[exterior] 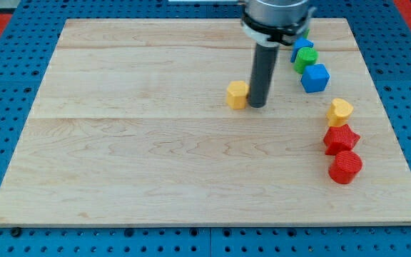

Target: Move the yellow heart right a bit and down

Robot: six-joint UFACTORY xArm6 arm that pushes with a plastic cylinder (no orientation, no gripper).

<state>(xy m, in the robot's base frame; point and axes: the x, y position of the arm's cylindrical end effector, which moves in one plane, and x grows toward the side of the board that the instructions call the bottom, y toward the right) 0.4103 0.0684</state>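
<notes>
The yellow heart (340, 111) lies at the view's right, just above the red star (341, 138). My tip (257, 105) stands near the board's middle, right beside a yellow hexagon block (237, 93), touching or nearly touching its right side. The yellow heart is well to the right of my tip and slightly lower. The rod rises from the tip to the arm's grey flange (275, 14) at the view's top.
A red cylinder (345, 166) sits below the red star. A blue cube (315, 77), a green block (306, 58) and a blue block (302, 47) form a column at the upper right. The wooden board (120, 157) lies on a blue pegboard.
</notes>
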